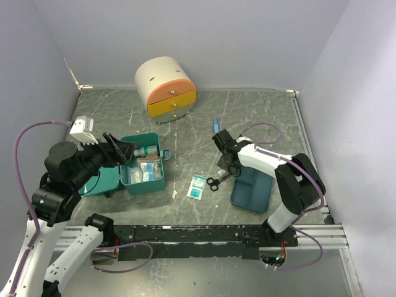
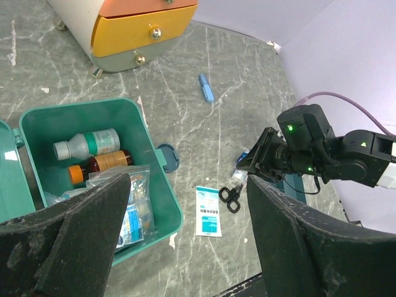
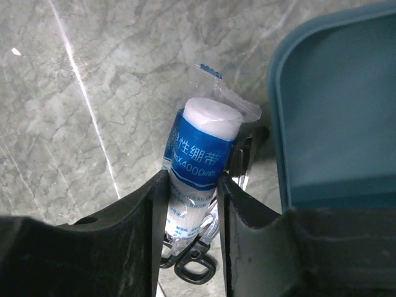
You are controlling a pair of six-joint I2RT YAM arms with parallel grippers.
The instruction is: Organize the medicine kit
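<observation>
The teal medicine kit stands open left of centre, its lid folded out to the left. Inside the medicine kit lie a white bottle, a brown bottle and a clear bag of packets. My left gripper hovers open over the box with nothing between its fingers. My right gripper is low on the table, shut on a wrapped bandage roll with a blue label. Black-handled scissors lie under the roll.
A dark-blue tray lies right beside the right gripper. A white and teal sachet rests between box and scissors. A cream cabinet with orange and yellow drawers stands at the back. A small blue stick lies behind the right arm.
</observation>
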